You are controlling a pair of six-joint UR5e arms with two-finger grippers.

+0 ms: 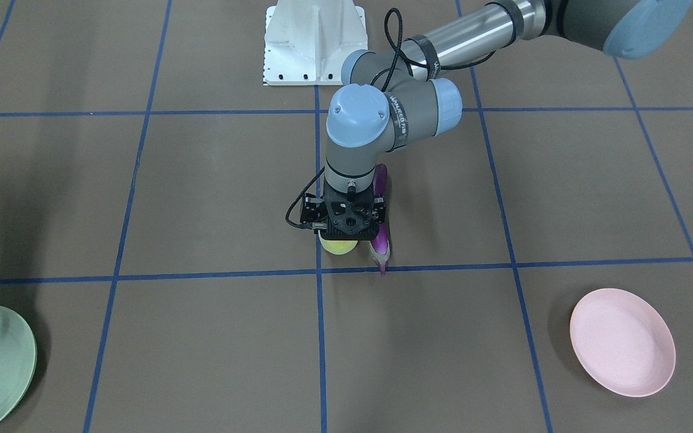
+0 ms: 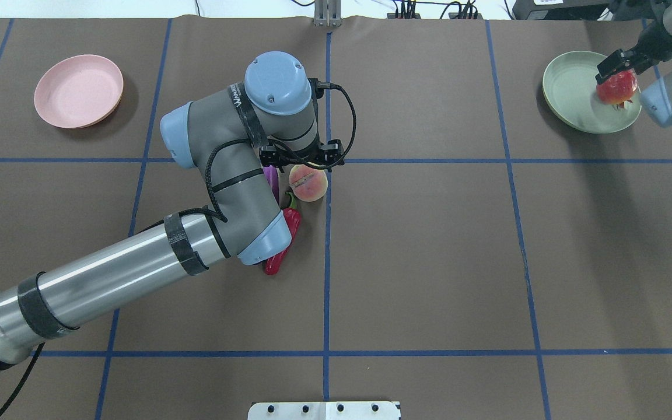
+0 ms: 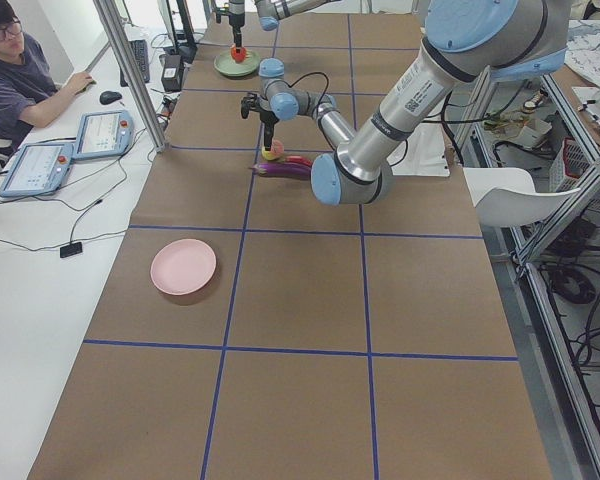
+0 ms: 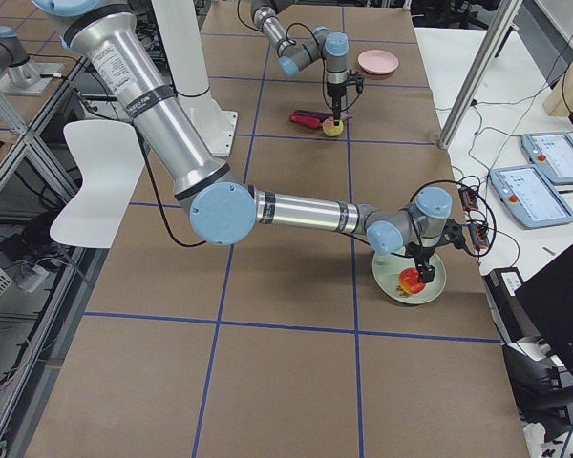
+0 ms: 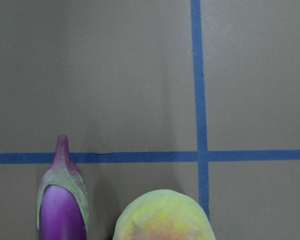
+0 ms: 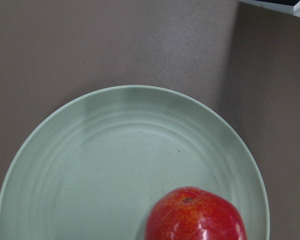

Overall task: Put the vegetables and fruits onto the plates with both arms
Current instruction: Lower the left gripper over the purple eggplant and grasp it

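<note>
My left gripper (image 2: 305, 170) stands straight down over the yellow-pink peach (image 2: 308, 183), which lies on the table; its fingers are hidden, so I cannot tell if they grip. The peach fills the bottom of the left wrist view (image 5: 162, 217). The purple eggplant (image 1: 381, 240) lies right beside the peach, and the red chili (image 2: 287, 232) lies partly under the left arm. My right gripper (image 2: 616, 63) is open over the red-orange fruit on the pale green plate (image 2: 572, 93). The pale pink plate (image 2: 78, 90) holds nothing.
The white base block (image 1: 315, 42) sits at the robot's edge of the table. Blue tape lines (image 1: 322, 337) grid the brown table cover. An operator (image 3: 15, 75) sits at a side desk with tablets beyond the table's far side.
</note>
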